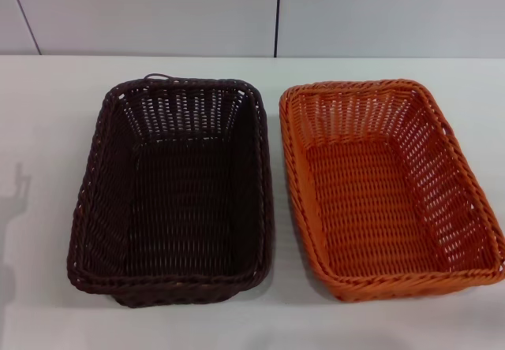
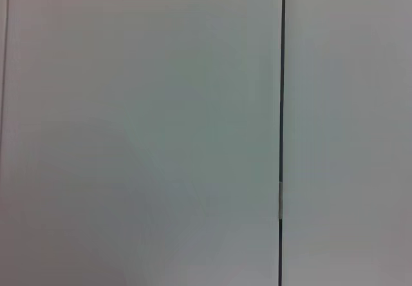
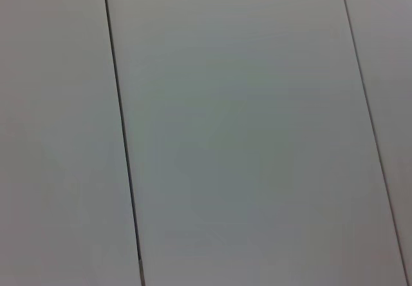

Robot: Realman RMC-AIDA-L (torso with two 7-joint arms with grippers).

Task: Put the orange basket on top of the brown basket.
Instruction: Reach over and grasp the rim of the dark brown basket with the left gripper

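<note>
The orange basket [image 1: 387, 188] stands on the white table at the right in the head view, open side up and empty. The brown basket [image 1: 175, 192] stands next to it on the left, also empty, with a narrow gap between the two. Neither gripper shows in any view. Both wrist views show only pale wall panels with dark seams.
The white table [image 1: 47, 129] runs under both baskets. A pale panelled wall [image 1: 158, 11] with a dark vertical seam stands behind the table's far edge. A faint shadow lies on the table at the far left.
</note>
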